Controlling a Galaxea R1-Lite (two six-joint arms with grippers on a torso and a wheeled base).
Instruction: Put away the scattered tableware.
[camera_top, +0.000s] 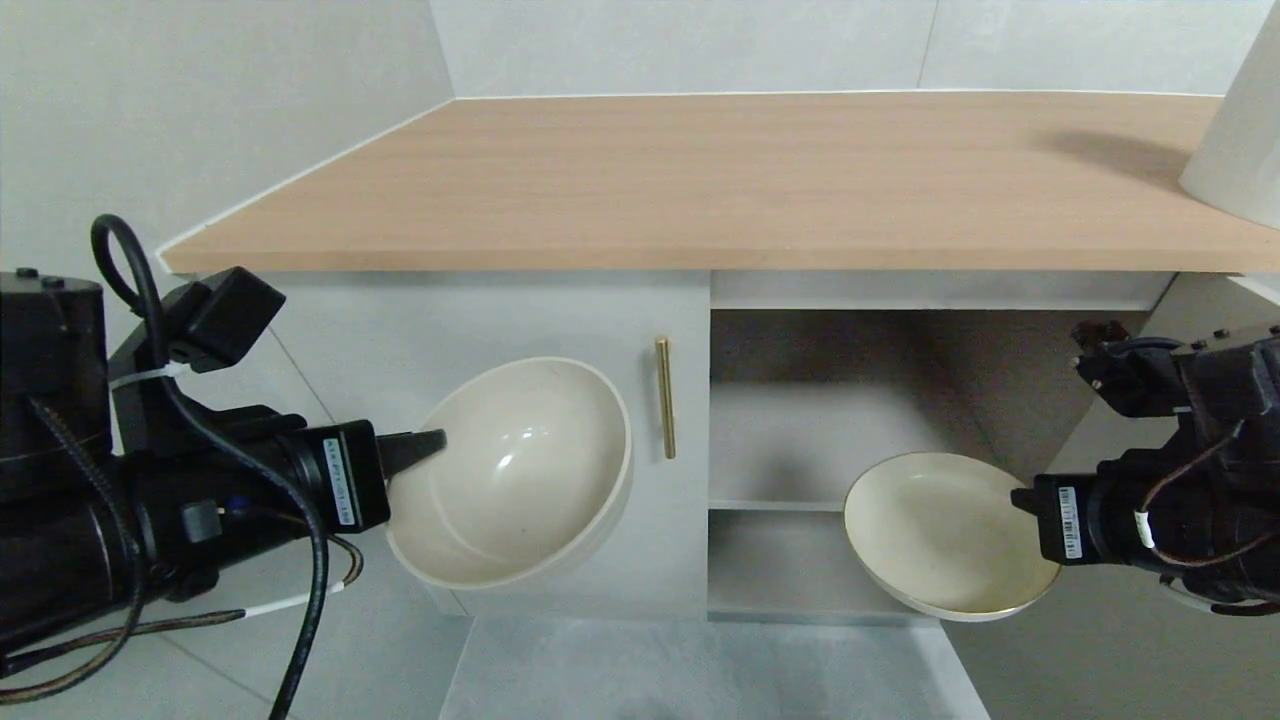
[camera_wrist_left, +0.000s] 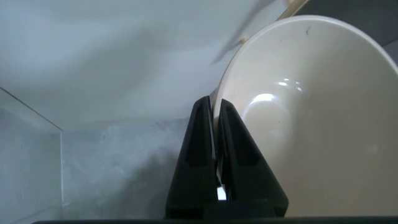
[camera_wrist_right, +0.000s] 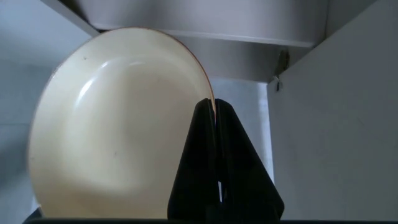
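Observation:
A deep cream bowl (camera_top: 520, 470) hangs tilted in front of the shut left cabinet door, my left gripper (camera_top: 425, 447) shut on its rim. In the left wrist view the black fingers (camera_wrist_left: 202, 134) pinch the bowl's (camera_wrist_left: 311, 118) edge. A shallow cream plate (camera_top: 940, 530) is held at the mouth of the open right cabinet compartment, near the lower shelf level, with my right gripper (camera_top: 1022, 497) shut on its rim. The right wrist view shows the plate (camera_wrist_right: 118, 118) clamped between the fingers (camera_wrist_right: 202, 130).
A wooden countertop (camera_top: 720, 180) runs above the grey cabinet. The shut door carries a brass handle (camera_top: 664, 397). The open compartment has a middle shelf (camera_top: 775, 505) and a floor level (camera_top: 790, 590). A white object (camera_top: 1235, 150) stands at the counter's right end.

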